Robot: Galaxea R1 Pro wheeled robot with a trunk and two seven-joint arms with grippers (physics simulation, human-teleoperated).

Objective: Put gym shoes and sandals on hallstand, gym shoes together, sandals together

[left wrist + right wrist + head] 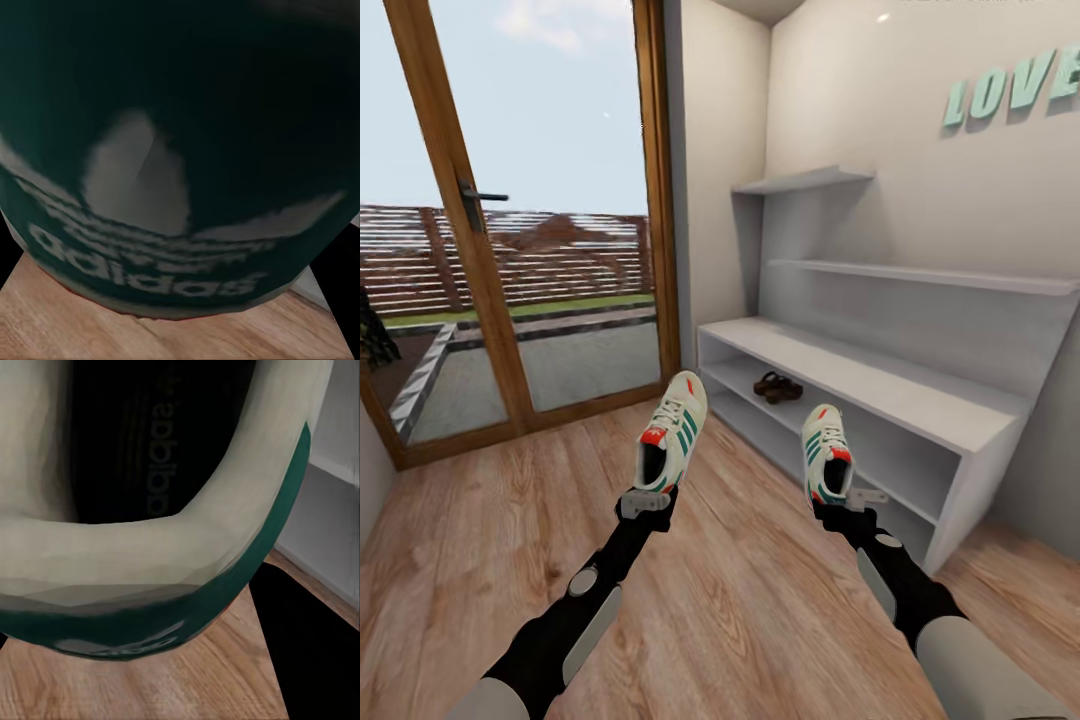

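Observation:
I hold one white gym shoe (pixel 672 435) with green stripes in my left gripper (pixel 647 503), which is shut on its heel, toe pointing away. My right gripper (pixel 854 499) is shut on the heel of the second gym shoe (pixel 827 452). Both shoes hang above the wood-plank corridor floor (pixel 740 610), in front of the white hallstand (pixel 880 385). The two dark brown sandals (pixel 777 387) lie side by side in its upper open bay. The left wrist view is close on the shoe's dark green outer heel; the right wrist view shows the other shoe's heel rim (pixel 150 562).
A glazed wooden door (pixel 520 230) with a dark handle (pixel 478 200) stands to the left. Two stepped wall shelves (pixel 920 275) sit above the bench, under pale green letters (pixel 1010 95). Open floor lies between me and the rack.

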